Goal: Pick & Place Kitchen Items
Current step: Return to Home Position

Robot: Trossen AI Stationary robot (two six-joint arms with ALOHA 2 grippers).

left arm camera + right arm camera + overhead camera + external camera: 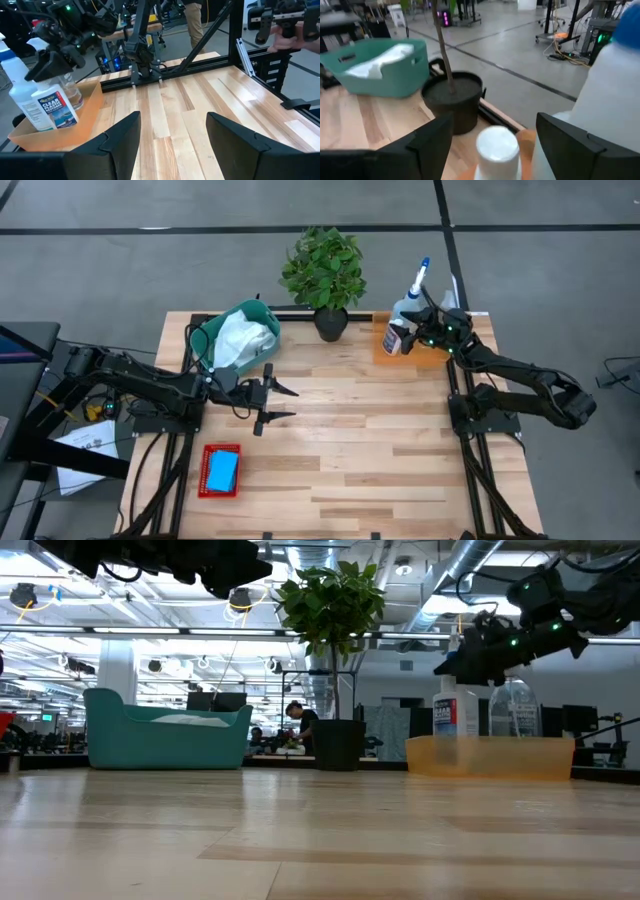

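Wooden table (350, 450) bears orange bin (420, 358); grey floor (120, 270) beyond.

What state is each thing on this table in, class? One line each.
left gripper: open, empty.
right gripper: open, over the orange bin.
white labelled bottle: upright in orange bin.
spray bottle: upright in orange bin.
white cloth: crumpled in teal bin.
blue sponge: flat in red tray.
plant: upright.

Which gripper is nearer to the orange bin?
Right. The right gripper hangs over the orange bin; the left gripper is far off, beside the teal bin.
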